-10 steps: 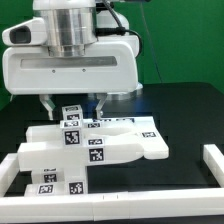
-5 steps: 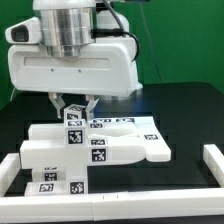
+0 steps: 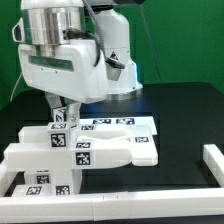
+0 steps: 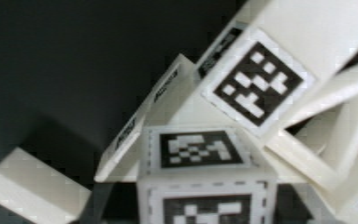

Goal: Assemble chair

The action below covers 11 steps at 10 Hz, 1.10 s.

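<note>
Exterior view, pincer: my pincer [image 3: 63,108] hangs at centre left of the frame, under my big white wrist housing. Its two light grey fingers [image 3: 56,104] reach down onto the top of the chair, pinching a small tagged cube.
Exterior view, chair: the chair [image 3: 80,152] fills the lower left and centre of the frame on the black counter [image 3: 185,110]. It reads as one joined white mass: a wide slab with rounded lobes toward the exterior view's right, a low block at the lower left, and a tagged cube [image 3: 59,131] standing up from it right under my fingers.
Exterior view, tags: black-and-white tags face the camera on the cube, on the slab's front and on the low block.
Exterior view, marker board: a flat tagged sheet, the marker board [image 3: 125,122], lies just behind the chair at centre frame.
Exterior view, rail: a white rail [image 3: 213,165] runs along the lower right and bottom edge, apart from the chair.
Wrist view, chair: close and blurred. Tagged white faces of the chair [image 4: 247,85] fill the right and centre; one large tag sits upper right, another lower centre.
Wrist view, counter: dark counter [image 4: 60,70] takes the left side.
Wrist view, pincer: I cannot pick out my fingers here.
</note>
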Motion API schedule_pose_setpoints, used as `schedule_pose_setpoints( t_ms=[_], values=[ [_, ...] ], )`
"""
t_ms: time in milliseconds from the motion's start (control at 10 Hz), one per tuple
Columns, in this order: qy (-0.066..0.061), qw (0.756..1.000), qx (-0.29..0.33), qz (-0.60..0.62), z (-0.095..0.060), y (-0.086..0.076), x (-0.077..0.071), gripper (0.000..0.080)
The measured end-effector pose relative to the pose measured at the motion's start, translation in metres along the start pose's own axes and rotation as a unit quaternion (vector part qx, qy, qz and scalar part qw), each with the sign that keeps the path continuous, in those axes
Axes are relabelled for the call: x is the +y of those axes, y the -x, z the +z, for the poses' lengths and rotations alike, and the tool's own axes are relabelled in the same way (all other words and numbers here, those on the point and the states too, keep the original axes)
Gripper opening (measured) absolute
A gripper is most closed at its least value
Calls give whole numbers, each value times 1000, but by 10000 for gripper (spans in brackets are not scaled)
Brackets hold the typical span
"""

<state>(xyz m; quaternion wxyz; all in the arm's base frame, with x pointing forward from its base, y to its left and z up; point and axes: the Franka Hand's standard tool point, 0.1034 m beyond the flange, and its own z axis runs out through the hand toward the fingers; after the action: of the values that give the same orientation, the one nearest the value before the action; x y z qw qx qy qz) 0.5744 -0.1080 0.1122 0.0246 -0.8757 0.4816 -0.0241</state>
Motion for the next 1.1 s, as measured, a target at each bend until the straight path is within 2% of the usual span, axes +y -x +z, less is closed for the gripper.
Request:
schedule_pose_setpoints(
  t_ms=[300,500,600,700,800,900,1000,1100],
  values=[
    [-17,985,-16,171,0,-3,3,284],
    [-20,974,-22,224,0,-3,4,284],
    [-20,976,-21,214,0,-3,4,355],
    [-20,978,-21,205,0,-3,4,355],
    [-18,985,-18,168,1,0,2,486],
    [-15,997,-19,79,6,11,-1,608],
    [-15,1000,-22,-7,7,14,-1,608],
    [-15,997,-22,-77,7,16,-2,643]
  ],
)
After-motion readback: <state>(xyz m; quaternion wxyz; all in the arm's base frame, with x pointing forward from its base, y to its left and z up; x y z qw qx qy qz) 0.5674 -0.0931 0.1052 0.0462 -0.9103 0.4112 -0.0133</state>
